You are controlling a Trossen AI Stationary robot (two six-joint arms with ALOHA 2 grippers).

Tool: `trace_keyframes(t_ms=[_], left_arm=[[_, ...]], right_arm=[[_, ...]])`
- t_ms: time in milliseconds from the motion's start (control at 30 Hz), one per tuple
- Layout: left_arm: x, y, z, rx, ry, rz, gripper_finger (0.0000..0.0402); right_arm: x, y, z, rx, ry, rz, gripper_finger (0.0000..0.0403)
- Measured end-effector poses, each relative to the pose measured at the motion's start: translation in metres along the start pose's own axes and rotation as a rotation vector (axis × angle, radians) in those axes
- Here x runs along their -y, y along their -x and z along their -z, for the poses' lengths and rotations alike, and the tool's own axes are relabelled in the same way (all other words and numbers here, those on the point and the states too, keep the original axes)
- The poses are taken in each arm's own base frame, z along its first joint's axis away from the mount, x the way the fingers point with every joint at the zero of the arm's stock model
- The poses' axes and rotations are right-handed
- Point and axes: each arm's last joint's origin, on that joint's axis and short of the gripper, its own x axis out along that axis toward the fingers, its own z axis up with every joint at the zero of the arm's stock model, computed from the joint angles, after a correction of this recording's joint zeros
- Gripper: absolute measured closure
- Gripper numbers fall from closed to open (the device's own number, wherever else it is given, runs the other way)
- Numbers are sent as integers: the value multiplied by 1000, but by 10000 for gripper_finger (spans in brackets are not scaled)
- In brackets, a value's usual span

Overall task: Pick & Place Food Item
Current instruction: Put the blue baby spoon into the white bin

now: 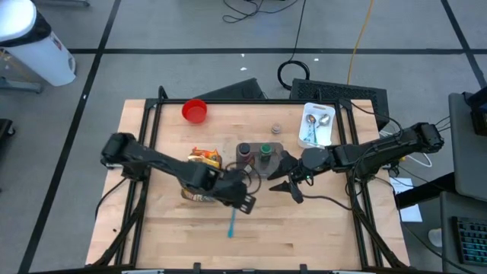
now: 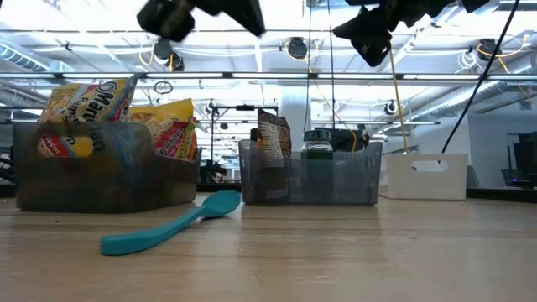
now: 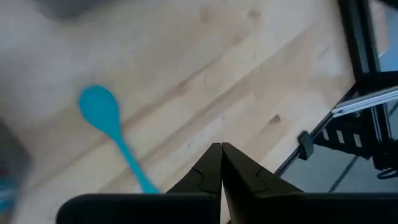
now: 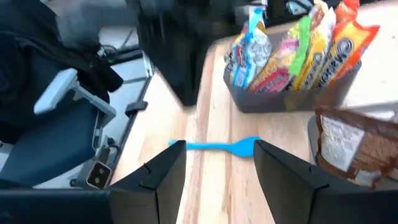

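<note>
Blue spoon (image 1: 232, 223): nearest the bench's front edge, lying flat on the wood, apart from both bins; bowl end seen in the low view (image 2: 172, 226).
Left end effector (image 1: 245, 203): above the bench just behind the spoon, fingers pressed together and holding nothing — in its wrist view the 2 fingertips (image 3: 221, 163) meet with no gap.
Snack bin (image 2: 105, 176): a dark clear bin left of centre, with upright snack packets (image 1: 205, 157) in yellow, orange and red; the left arm crosses over it in the high view.
Right end effector (image 1: 288, 184): over the middle of the bench, just right of the left one, fingers spread apart and empty — the wrist view shows bare wood and the spoon between them (image 4: 217, 171).
Second bin (image 2: 310, 174): at mid-bench, clear-walled, holding a brown food pouch (image 2: 273, 138) and a green-lidded jar (image 1: 265, 150).
Small round object (image 1: 276, 129): alone on the wood behind the second bin; too small to identify.
White tray (image 1: 307, 114): near the back right corner, carrying metal cutlery (image 1: 322, 120).
Red cup (image 1: 195, 111): toward the back left corner, close to the rear edge.
Bench (image 1: 319, 228): pale wood with a dark frame around it.
</note>
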Motion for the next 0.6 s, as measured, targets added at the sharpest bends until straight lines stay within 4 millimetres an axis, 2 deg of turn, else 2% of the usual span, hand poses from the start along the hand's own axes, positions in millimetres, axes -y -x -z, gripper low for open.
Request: trace_keyframes(t_ms=[133,233,367,600], left_arm=[[-4,31,-3,84,-58,-13,382],[-5,44,-4,181,-88,-26,381],[-7,44,-15,270,-111,-55,381],[-7,44,-48,158,-163,66,377]], right_arm=[[1,0,2,-23,-3,8,222],[0,0,1,-13,0,6,222],[2,0,0,-1,-5,9,222],[3,0,-1,5,-9,16,222]])
